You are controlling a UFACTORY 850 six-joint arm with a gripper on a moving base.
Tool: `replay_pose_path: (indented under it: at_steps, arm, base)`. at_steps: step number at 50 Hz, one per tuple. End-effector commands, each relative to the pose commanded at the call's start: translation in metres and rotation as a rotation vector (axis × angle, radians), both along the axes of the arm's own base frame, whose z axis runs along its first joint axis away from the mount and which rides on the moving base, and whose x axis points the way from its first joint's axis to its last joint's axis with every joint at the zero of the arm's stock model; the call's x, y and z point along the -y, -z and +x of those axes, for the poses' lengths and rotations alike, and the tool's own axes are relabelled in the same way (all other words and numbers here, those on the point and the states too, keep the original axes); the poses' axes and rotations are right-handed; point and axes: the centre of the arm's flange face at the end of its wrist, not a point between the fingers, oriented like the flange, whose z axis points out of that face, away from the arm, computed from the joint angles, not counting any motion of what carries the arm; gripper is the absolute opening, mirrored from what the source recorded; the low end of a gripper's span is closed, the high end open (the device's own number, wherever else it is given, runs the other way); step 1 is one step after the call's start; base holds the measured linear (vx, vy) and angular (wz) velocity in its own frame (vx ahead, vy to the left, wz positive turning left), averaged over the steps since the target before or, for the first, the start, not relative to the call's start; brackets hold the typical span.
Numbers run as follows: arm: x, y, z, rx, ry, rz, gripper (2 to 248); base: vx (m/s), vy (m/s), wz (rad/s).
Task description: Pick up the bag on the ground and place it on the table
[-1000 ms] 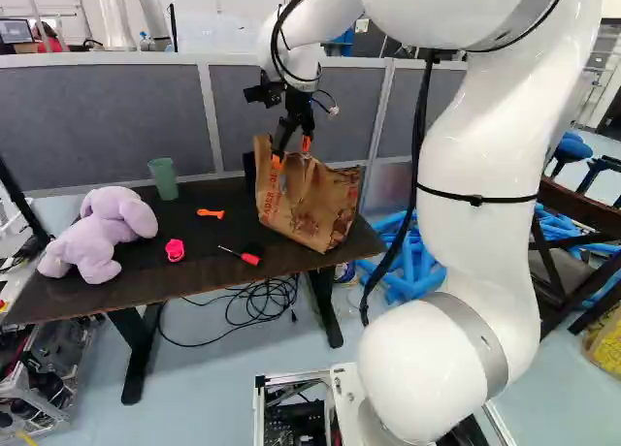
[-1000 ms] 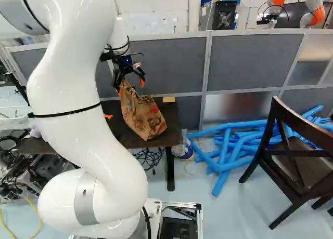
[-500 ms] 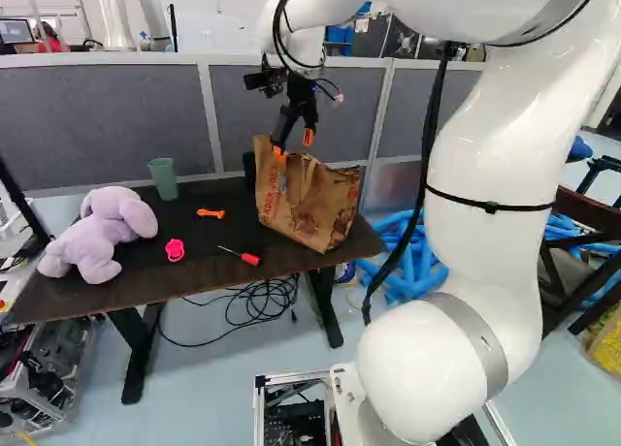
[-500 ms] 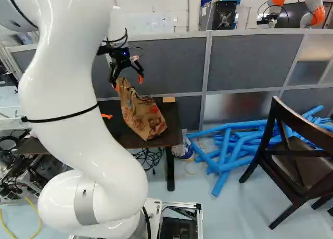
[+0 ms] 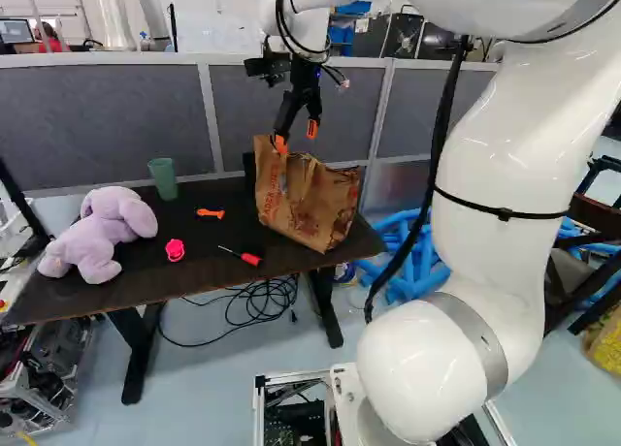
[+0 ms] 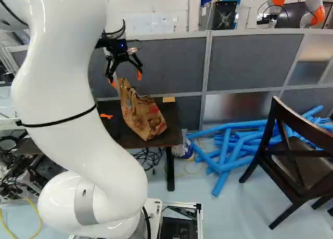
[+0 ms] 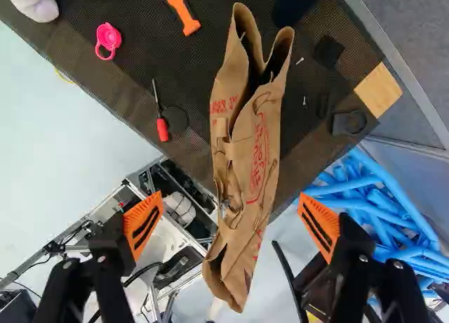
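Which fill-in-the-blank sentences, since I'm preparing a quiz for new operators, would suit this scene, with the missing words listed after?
1. The paper bag rests on the dark-topped ____, where the task wants it.
2. The gripper is not gripping the bag; its fingers stand ____.
3. The handle of the screwdriver is ____.
4. The tubes heaped on the floor are ____.

Missing words: table; open; red; blue.

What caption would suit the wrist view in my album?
The open gripper above a brown paper bag on a dark table, a red-handled screwdriver lying nearby.
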Motion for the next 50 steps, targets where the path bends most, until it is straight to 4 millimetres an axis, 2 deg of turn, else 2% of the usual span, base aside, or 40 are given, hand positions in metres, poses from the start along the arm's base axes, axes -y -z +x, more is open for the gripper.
replay_pose_path:
  at_steps: [33, 50]
  arm:
    - [0.0010, -0.0056, -0.0039, -0.007, -0.001, -0.001, 247]
    - [0.0010, -0.0056, -0.0039, -0.007, -0.001, -0.001, 247]
  base:
    - [0.000, 0.000, 0.000]
    - [-0.076, -0.001, 0.001]
